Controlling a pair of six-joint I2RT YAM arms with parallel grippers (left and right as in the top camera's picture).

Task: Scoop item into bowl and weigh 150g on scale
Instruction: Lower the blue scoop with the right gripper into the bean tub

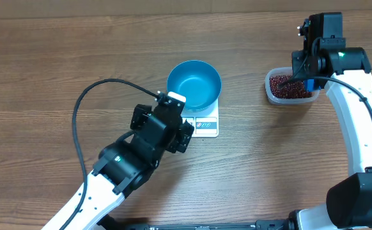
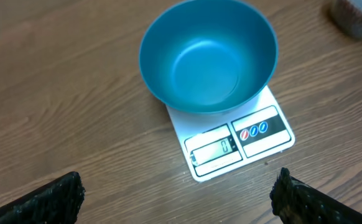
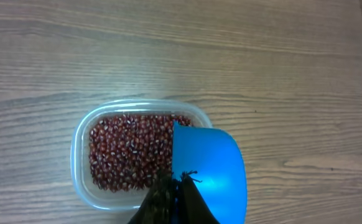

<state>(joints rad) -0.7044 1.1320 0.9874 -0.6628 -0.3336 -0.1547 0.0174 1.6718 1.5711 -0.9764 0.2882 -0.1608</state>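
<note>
The blue bowl (image 1: 194,83) was placed on the white scale (image 1: 206,125), near the middle of the wooden counter (image 1: 45,64). The bowl was upright and nothing was seen inside it. The rear part of the scale was covered by it, while the front strip with the display (image 2: 221,148) and the buttons (image 2: 254,130) was left free. A zero was shown on the display.

The left jaws were held released just in front of the scale. In the left wrist view the two dark fingers (image 2: 44,202) were seen wide apart at the lower corners, with only bare counter between them.

The beans (image 3: 128,152), small and dark red-brown, were kept in a clear tub (image 3: 78,149) on the right side of the counter, well apart from the scale. The tub was filled across its whole floor.

The right jaws were clenched on the handle of a small blue scoop (image 3: 212,168). The cup of the scoop was held over the right end of the tub, partly over its rim. Whether the beans were touched by the scoop could not be told
</note>
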